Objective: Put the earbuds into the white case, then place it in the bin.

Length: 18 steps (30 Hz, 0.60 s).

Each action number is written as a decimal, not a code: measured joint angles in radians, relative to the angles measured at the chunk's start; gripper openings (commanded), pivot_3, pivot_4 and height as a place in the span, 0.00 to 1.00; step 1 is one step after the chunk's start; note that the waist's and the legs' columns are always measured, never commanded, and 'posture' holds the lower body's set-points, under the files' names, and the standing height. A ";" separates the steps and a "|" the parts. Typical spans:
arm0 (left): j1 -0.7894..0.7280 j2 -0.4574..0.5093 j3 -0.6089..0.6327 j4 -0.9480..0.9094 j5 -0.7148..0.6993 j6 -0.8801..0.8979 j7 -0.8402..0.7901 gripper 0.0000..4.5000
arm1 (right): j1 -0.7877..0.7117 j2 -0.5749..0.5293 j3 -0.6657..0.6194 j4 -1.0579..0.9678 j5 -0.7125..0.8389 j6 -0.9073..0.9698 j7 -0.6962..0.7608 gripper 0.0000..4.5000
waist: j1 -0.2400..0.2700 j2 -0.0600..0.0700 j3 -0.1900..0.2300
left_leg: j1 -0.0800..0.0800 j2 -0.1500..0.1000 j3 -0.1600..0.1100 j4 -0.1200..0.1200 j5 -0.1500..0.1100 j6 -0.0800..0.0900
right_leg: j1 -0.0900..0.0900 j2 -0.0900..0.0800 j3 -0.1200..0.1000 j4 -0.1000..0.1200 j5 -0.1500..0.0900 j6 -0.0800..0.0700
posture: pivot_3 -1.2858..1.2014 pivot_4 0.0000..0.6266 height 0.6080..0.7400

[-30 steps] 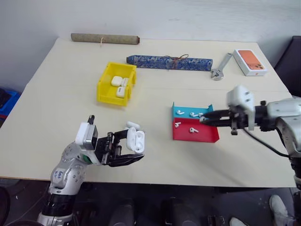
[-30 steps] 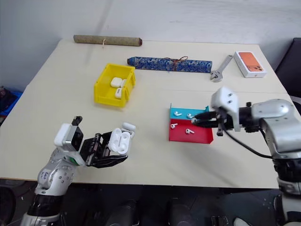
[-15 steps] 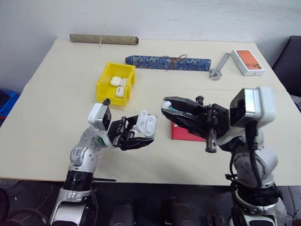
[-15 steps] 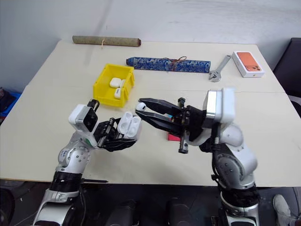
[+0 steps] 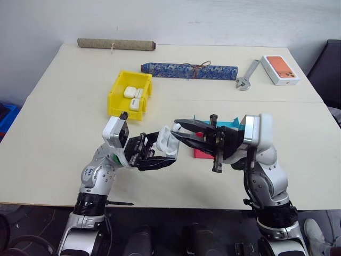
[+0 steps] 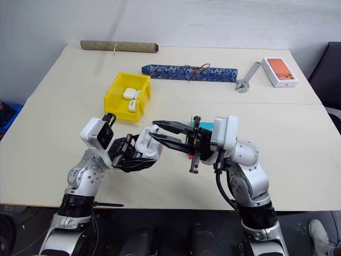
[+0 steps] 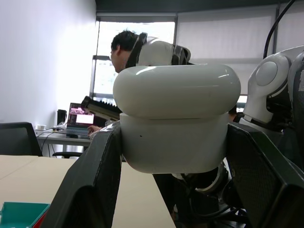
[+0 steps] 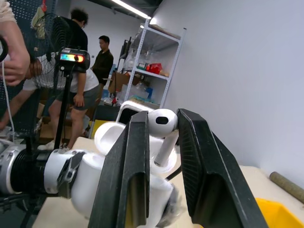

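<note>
My left gripper [image 5: 159, 150] is shut on the white case [image 5: 166, 140], held above the table's near half with its lid flipped open. In the left wrist view the case [image 7: 175, 124] sits clamped between both fingers [image 7: 90, 190]. My right gripper [image 5: 178, 130] points left, its tips right at the open case, and is shut on one of the earbuds [image 8: 163, 124]. In the right wrist view, that earbud's stem points down toward the open case [image 8: 118, 147]. The yellow bin [image 5: 116, 100] stands behind the left gripper with other white cases [image 5: 129, 92] inside.
A red tray [image 5: 201, 153] and a teal tray [image 5: 233, 122] lie partly hidden behind the right gripper. Along the table's back lie a brown roll [image 5: 115, 44], a blue patterned roll [image 5: 189, 70], a wrench [image 5: 248, 78] and an orange phone box [image 5: 281, 70]. People stand in the background [image 8: 80, 85].
My right gripper swung left from the trays, carrying an earbud up to the open case. The left gripper lifted the case up and to the right, then held still.
</note>
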 measured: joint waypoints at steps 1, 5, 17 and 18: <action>0.001 0.000 0.000 -0.001 0.001 -0.001 0.000 0.63 | 0.003 0.000 0.005 0.009 -0.003 -0.009 0.006 0.10 | -0.001 0.000 0.000 | 0.000 0.000 0.000 0.000 0.000 0.000 | 0.000 0.000 0.000 0.000 0.000 0.000 | 0.52 0.24 1.00; 0.008 0.000 0.000 -0.001 0.006 -0.004 0.003 0.63 | 0.003 0.000 0.011 0.029 -0.008 -0.035 0.007 0.10 | 0.000 0.000 0.000 | 0.000 0.000 0.000 0.000 0.000 0.000 | 0.000 0.000 0.000 0.000 0.000 0.000 | 0.52 0.24 1.00; 0.027 0.000 -0.001 -0.001 0.036 -0.006 0.017 0.63 | 0.008 -0.036 0.029 0.100 -0.024 -0.136 0.063 0.10 | 0.000 0.000 0.000 | 0.000 0.000 0.000 0.000 0.000 0.000 | 0.000 0.000 0.000 0.000 0.000 0.000 | 0.52 0.24 1.00; 0.027 0.000 0.001 -0.001 0.036 -0.006 0.017 0.63 | 0.010 -0.036 0.029 0.103 -0.024 -0.138 0.064 0.10 | 0.000 0.000 0.000 | 0.000 0.000 0.000 0.000 0.000 0.000 | 0.000 0.000 0.000 0.000 0.000 0.000 | 0.52 0.24 1.00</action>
